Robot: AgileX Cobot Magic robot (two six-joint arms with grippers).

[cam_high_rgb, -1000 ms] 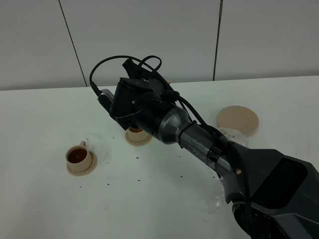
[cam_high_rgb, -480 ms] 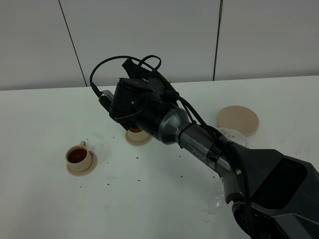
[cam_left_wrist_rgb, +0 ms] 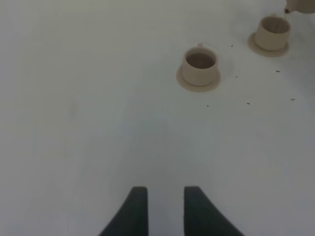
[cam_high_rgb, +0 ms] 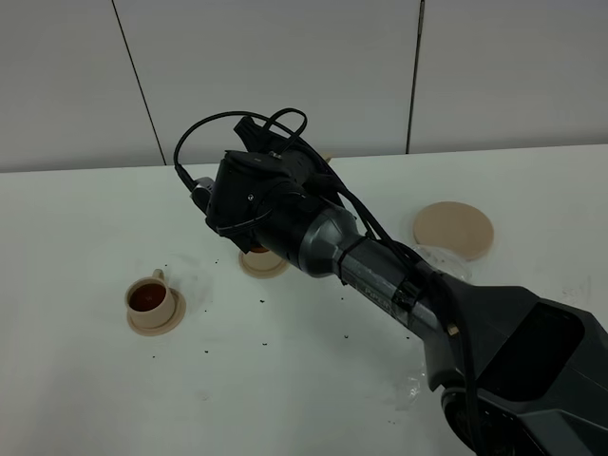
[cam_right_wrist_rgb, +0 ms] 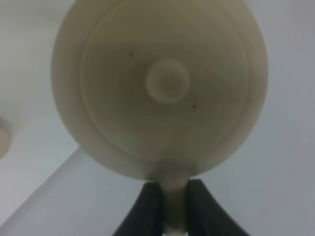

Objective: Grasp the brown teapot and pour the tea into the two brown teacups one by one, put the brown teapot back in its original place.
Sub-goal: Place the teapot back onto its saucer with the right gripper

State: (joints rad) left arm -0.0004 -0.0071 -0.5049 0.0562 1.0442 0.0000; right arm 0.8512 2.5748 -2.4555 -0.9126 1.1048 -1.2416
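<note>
Pouring is under way at the second cup point(cam_left_wrist_rgb: 272, 32), by my reading: the right arm reaches across the middle, and the teapot point(cam_right_wrist_rgb: 165, 83) hangs from it with its spout just above that cup's rim. The right fingers point(cam_right_wrist_rgb: 147, 209) are pinched tight on the pot's loop handle, one on each side, with the lid and knob facing the wrist camera. The first cup point(cam_high_rgb: 150, 297) sits on its little saucer nearer the left, dark tea showing inside, so that one looks done. The left fingers point(cam_left_wrist_rgb: 135, 211) hover over bare tabletop point(cam_high_rgb: 285, 380), with only a narrow gap between them and nothing in it. How full the second cup is, I can't tell; the arm hides most of it. Next up: tip the pot back level without dripping, then carry it to the big saucer point(cam_high_rgb: 454, 230), well apart on the right.
</note>
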